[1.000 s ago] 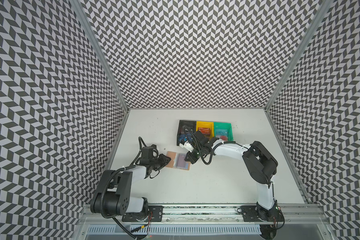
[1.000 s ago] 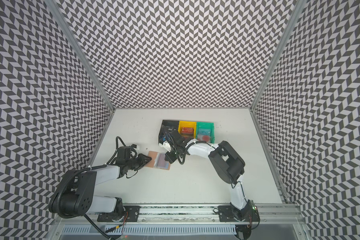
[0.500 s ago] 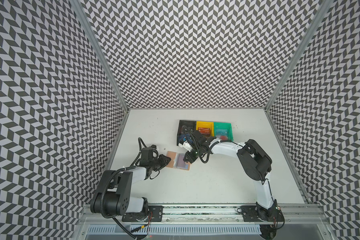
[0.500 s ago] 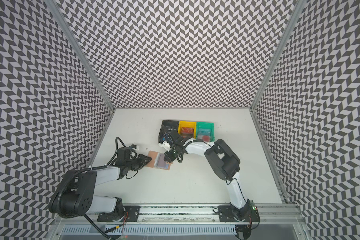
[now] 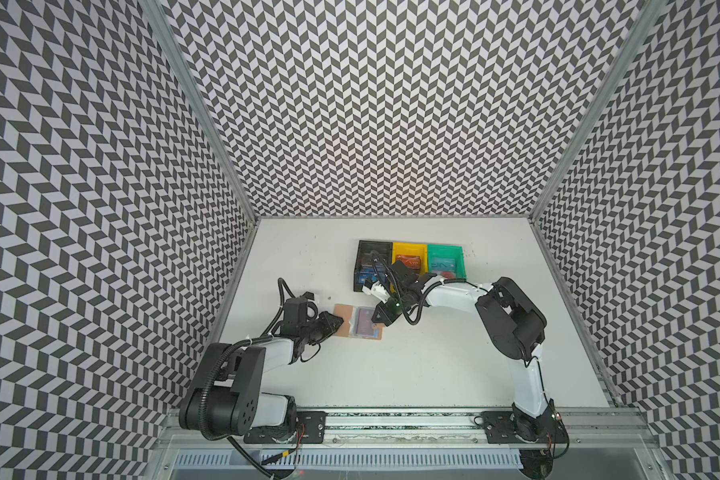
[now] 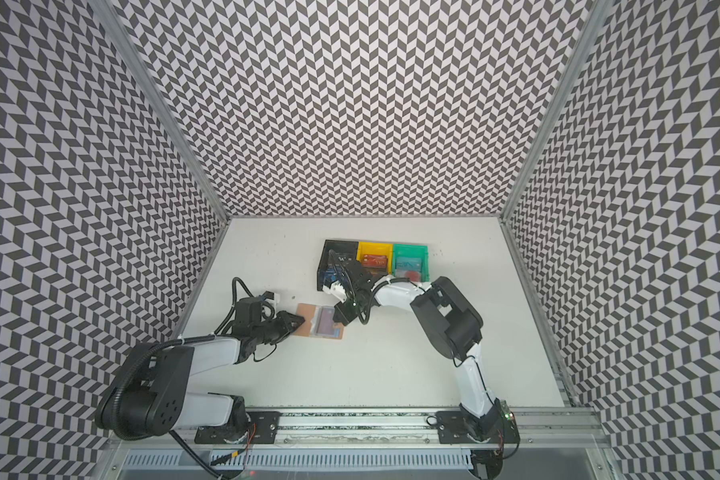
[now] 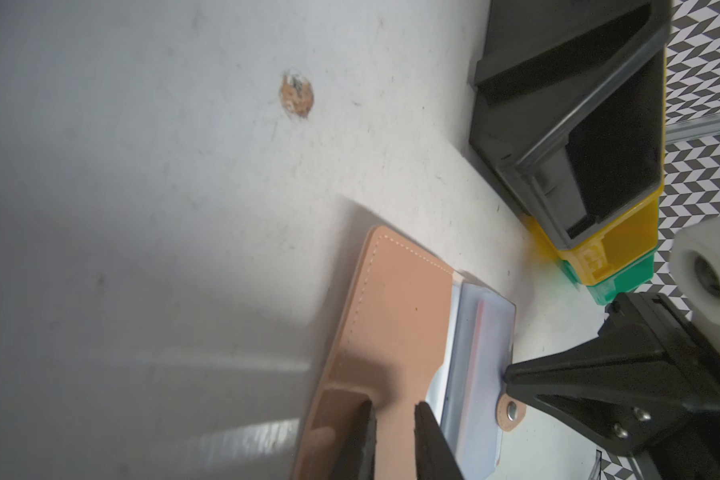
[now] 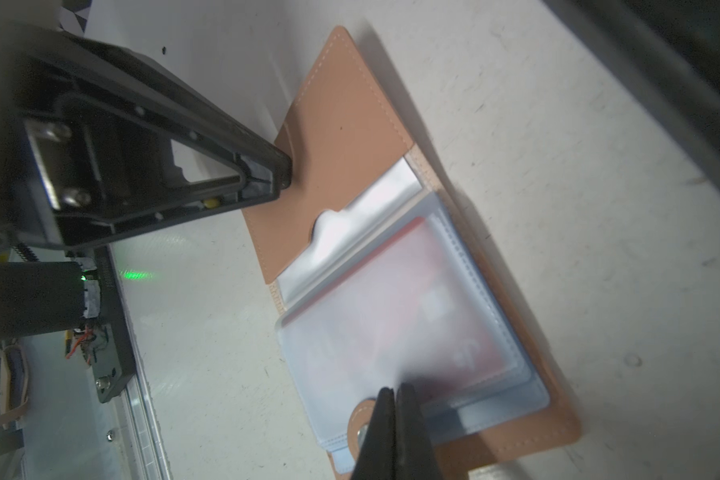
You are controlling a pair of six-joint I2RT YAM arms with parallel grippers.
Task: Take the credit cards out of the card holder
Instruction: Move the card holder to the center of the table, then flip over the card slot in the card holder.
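Observation:
The tan card holder lies open on the table, its clear sleeve pages on the right half. One red card shows through the top sleeve. My left gripper is closed down to a narrow gap on the outer edge of the tan cover. My right gripper is shut with nothing in it. Its tips rest at the sleeve pages' free edge, beside the snap tab. More credit cards lie in the bins: blue, red-orange and teal.
Black, yellow and green bins stand in a row just behind the right gripper. A small brown mark is on the table. Patterned walls close in the left, back and right sides.
The right arm's elbow has drifted a little to the left, and its gripper has stayed at the holder's right edge. The left arm and the holder have moved slightly to the right.

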